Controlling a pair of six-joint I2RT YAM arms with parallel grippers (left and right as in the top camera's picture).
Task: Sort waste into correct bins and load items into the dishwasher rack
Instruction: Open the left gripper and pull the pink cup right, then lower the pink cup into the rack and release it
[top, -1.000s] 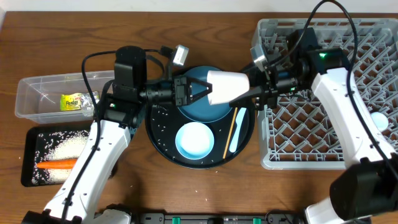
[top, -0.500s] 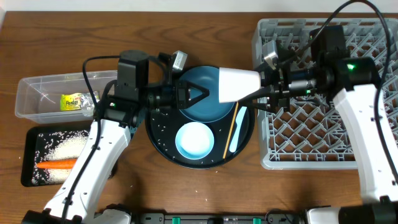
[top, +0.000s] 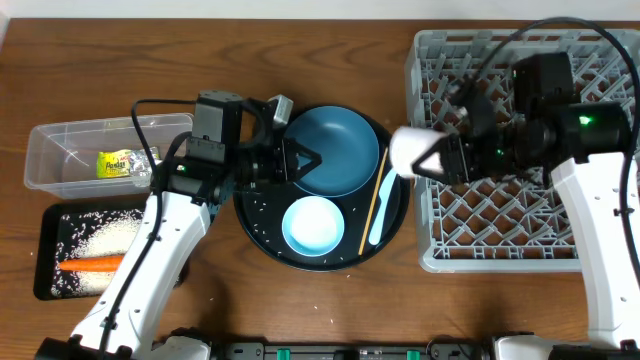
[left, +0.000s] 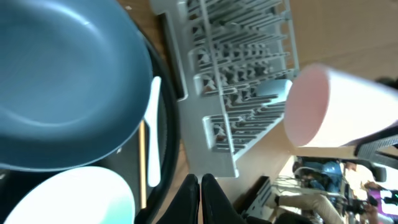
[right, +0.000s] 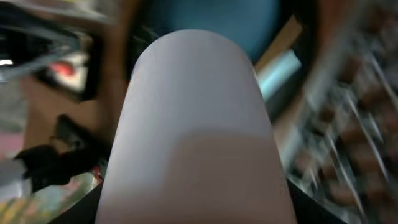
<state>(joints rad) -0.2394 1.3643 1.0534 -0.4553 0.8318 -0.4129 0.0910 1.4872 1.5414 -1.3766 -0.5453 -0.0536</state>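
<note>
The right fingers (top: 438, 160) clasp the pale-pink cup (top: 408, 152), held on its side at the left wall of the dishwasher rack (top: 500, 215). The left fingers (left: 200, 193) are pressed together, empty, over the dark-blue plate (top: 340, 150) on the round black tray (top: 255, 222).

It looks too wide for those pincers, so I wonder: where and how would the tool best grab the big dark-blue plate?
On the dark-blue plate, likely the raised rim, pinched from above, one finger inside, one outside. Its far edge looks free; the light-blue cup crowds the near edge.
</note>
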